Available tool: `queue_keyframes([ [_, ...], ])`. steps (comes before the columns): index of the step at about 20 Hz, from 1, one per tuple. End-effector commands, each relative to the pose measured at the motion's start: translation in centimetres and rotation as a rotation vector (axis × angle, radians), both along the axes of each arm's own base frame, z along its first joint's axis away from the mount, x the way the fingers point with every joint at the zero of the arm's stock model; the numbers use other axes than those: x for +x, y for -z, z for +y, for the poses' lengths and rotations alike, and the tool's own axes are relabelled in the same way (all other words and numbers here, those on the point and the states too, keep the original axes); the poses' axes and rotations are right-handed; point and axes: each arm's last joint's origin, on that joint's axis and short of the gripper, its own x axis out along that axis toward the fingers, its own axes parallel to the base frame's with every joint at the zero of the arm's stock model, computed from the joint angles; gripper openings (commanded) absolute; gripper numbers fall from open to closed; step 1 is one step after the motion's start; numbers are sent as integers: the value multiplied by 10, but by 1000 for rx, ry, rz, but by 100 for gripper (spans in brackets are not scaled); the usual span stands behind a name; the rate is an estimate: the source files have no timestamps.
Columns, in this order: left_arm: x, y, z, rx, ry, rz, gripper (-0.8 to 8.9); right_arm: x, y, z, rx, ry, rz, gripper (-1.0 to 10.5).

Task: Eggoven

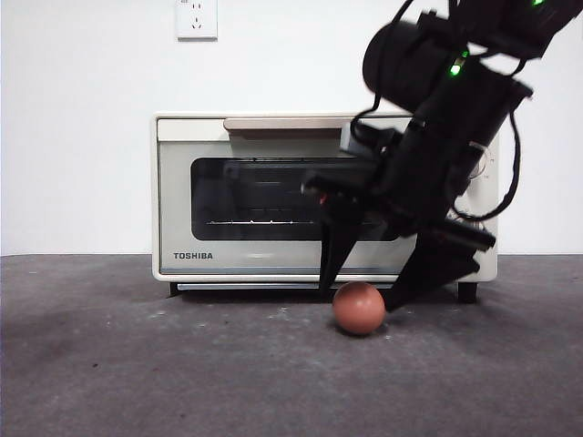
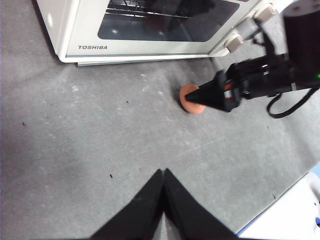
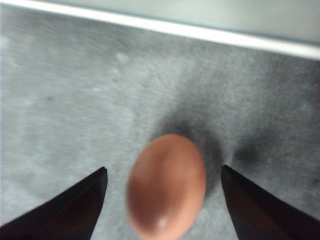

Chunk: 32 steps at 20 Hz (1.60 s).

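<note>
Your right gripper (image 1: 358,293) straddles the egg (image 1: 359,308) w/ jaws apart, just before the oven (image 1: 182,182). Left gripper (image 2: 163,172) pinched together, farther from the oven.

Dark grey, felt-like bench (image 1: 109,364) carrying two things

A small, smooth reddish-brown egg (image 1: 358,308) lies on the bench's bare surface just in front of a cream, boxy TOSHIBA toaster oven (image 1: 182,182) with a dark glass door window, which stands on short feet at the back by the white wall.
</note>
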Motion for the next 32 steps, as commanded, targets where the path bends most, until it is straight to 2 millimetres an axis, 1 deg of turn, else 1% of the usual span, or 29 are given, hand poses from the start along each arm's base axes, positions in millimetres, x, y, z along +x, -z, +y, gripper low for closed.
queue_keyframes([
  [1, 1, -5, -1, 4, 16, -31, 7, 5, 7, 9, -9, -3, 11, 360],
  [3, 1, -5, -1, 4, 16, -31, 7, 5, 11, 11, -32, 4, 11, 354],
  [5, 1, -6, -1, 4, 16, -33, 7, 4, 11, 13, -44, 8, -6, 320],
  [6, 1, -6, -1, 4, 16, -33, 7, 4, 11, 14, -46, 7, -7, 283],
  [9, 1, -6, -1, 4, 16, -34, 7, 1, 13, 12, -64, -1, 21, 97],
  [12, 2, -7, -1, 2, 15, -46, 7, 1, 13, 12, -70, -5, 23, 1],
  [15, 4, -8, -1, -12, 7, -53, 7, 1, 11, 12, -69, -15, 13, 2],
  [16, 5, -9, -2, -19, 8, -57, 7, 0, 7, 12, -65, -24, 2, 2],
  [17, 7, -10, -3, -24, 14, -68, 7, -2, 1, 12, -59, -33, -14, 2],
  [19, 13, -14, -8, -41, 30, -94, 7, -10, -17, 12, -46, -64, -54, 2],
  [23, 35, -25, -22, -36, 37, -140, 7, -39, -68, -2, -27, -127, -142, 2],
  [26, 61, -37, -39, -31, 63, -183, 7, -69, -109, -21, 18, -150, -237, 2],
  [28, 79, -46, -52, -24, 72, -211, 7, -87, -131, -36, 46, -151, -296, 2],
  [30, 100, -53, -68, -25, 90, -229, 7, -106, -149, -52, 61, -128, -354, 2],
  [32, 116, -57, -79, -18, 96, -235, 7, -119, -159, -63, 67, -111, -389, 2],
])
